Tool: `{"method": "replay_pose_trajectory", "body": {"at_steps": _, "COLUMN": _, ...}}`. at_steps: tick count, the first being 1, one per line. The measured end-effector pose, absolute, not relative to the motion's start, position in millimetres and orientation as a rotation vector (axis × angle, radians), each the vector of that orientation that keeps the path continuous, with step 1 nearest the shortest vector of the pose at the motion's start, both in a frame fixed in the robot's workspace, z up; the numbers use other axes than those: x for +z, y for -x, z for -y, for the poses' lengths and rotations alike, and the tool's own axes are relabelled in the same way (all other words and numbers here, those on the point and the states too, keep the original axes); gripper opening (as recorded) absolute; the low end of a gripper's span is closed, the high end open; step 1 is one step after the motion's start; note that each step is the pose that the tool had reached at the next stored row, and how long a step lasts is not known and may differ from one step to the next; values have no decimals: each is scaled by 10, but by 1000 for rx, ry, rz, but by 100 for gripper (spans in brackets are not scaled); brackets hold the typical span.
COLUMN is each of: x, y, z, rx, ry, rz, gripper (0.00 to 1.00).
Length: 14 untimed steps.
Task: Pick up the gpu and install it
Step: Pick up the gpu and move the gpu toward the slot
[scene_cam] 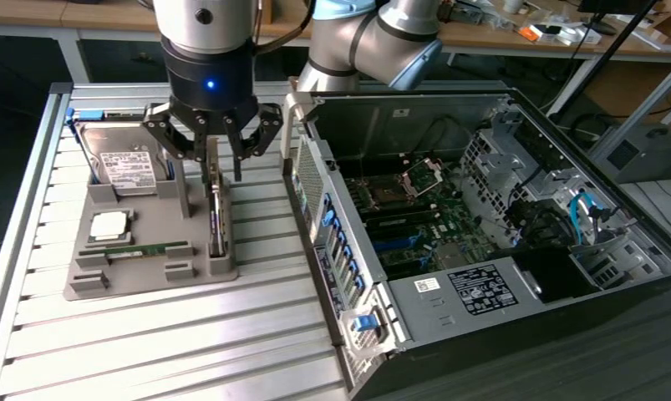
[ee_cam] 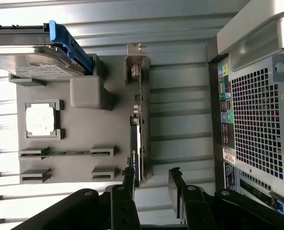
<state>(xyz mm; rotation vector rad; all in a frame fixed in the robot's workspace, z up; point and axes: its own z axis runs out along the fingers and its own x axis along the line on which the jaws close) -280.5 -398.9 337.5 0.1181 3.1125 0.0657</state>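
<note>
**Jaws wide over gpu, card sits off-centre in the gap**

- Tool: gripper (scene_cam: 214, 144) released, nothing in it. It hangs over the gpu (scene_cam: 216, 219), fingers either side of the card line. No contact that I can make out.
- Location: gpu stands on edge in the slot at the 3 o'clock side of the gray parts tray (scene_cam: 145, 282), between the tray's other parts and the PC case (scene_cam: 480, 251).
- Orientation: long axis runs 12 to 6 in the exterior view. Silver bracket (ee_cam: 135, 62) is at the 12 o'clock end, beside the hard drive (scene_cam: 129, 163). Faces point 3 and 9.
- Risks, my read:
  - In the wrist view the card is much closer to one finger (ee_cam: 128, 178) than the other. That finger could land on the top edge, or touch first and tilt the card in its slot.
  - Thin card on edge, so a skewed pinch could twist it or drag the tray.
  - Case wall is near at 3 o'clock, so clipping it is possible.
</note>
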Motion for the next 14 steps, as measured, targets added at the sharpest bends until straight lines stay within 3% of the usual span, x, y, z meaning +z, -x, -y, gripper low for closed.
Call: {"method": "replay_pose_trajectory", "body": {"at_steps": 14, "x": 3275, "y": 2804, "z": 3989, "rx": 66, "ry": -118, "rz": -3112, "gripper": 42}}
